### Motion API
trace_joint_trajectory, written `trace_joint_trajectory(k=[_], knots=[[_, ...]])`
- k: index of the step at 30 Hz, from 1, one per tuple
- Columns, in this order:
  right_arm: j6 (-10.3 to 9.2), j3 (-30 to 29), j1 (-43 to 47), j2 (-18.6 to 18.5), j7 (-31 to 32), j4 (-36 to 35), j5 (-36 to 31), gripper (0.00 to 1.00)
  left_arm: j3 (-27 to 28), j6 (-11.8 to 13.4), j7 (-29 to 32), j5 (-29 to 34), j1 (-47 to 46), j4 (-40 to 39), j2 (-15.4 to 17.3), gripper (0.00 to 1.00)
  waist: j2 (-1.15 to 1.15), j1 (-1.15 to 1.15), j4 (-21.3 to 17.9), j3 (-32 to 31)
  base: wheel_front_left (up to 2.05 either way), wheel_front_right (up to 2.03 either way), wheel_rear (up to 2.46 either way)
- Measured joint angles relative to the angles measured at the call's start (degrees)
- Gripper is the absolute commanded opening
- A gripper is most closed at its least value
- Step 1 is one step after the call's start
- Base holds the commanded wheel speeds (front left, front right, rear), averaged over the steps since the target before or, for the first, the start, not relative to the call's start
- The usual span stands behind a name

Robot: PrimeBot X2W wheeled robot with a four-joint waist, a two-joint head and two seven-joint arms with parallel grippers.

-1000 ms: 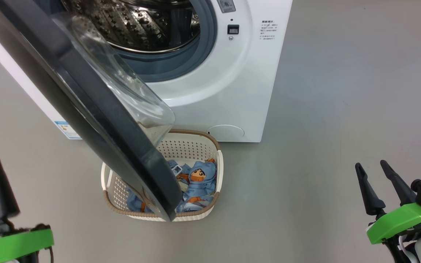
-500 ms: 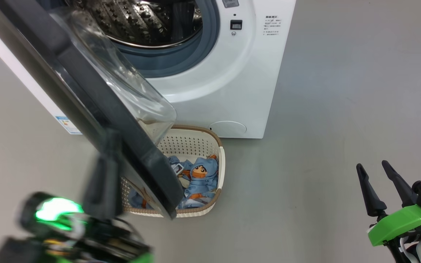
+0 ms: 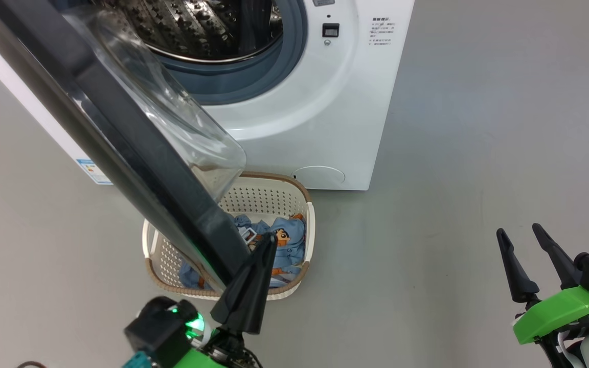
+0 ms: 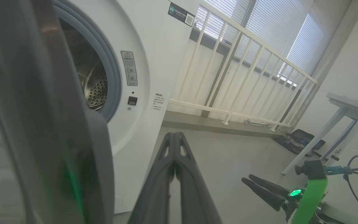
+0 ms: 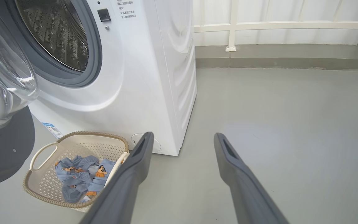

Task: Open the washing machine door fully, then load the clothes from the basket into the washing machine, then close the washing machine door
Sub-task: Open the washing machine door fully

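Movement: left pincer (image 3: pixel 268 244), pressed together, has swung beside the washing machine door (image 3: pixel 136 153), perhaps touching; right pincer (image 3: pixel 518 230) stays spread.

Bright, even daylight fills all three views. In the left wrist view it enters through the slatted blinds (image 4: pixel 294 34) at 1 o'clock, blown out to near white, and the white railing (image 4: pixel 228 71) below them bows with the wide lens. The washing machine door (image 4: pixel 26 124) at 9 o'clock is a soft, out-of-focus grey mass with a green smear of reflected light low down. In the head view the floor (image 3: pixel 478 128) has a pale bluish sheen at 2 o'clock. The door's glass bowl (image 3: pixel 182 117) shows white streaks of glare, the steel drum (image 3: pixel 197 25) sparkles at 12, and a green lamp (image 3: pixel 192 323) glows at 6. Shadows are faint and soft-edged. The right wrist view is sharp.
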Motion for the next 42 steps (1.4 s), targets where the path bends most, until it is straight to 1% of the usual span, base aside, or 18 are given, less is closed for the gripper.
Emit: trace_joint_trajectory(k=[6, 16, 29, 42], knots=[[0.00, 0.1, 0.0, 0.1, 0.0, 0.0, 0.0, 1.00, 0.0, 0.0, -0.7, -1.0, -1.3, 6.6, 0.0, 0.00, 0.00, 0.00, -0.2, 0.0, 0.00, 0.00, 0.00], [0.00, 0.4, -0.2, 0.1, 0.0, -0.1, 0.0, 1.00, 0.6, 0.0, -2.0, -2.4, -4.2, 12.3, -0.3, 0.00, 0.00, 0.00, -0.5, 0.8, 0.00, 0.00, 0.00], [0.00, 0.4, -0.3, 0.0, 0.0, -0.7, 0.0, 1.00, 0.8, 0.0, -2.3, -3.4, -4.6, 14.2, -1.7, 0.00, 0.00, 0.00, 0.8, 1.1, 0.00, 0.00, 0.00], [0.00, 0.7, -0.5, -0.5, 0.0, -0.8, -0.1, 1.00, 0.8, -0.1, -2.3, -2.7, -3.4, 13.7, -2.2, 0.00, 0.00, 0.00, 3.9, 1.1, 0.00, 0.00, 0.00]])
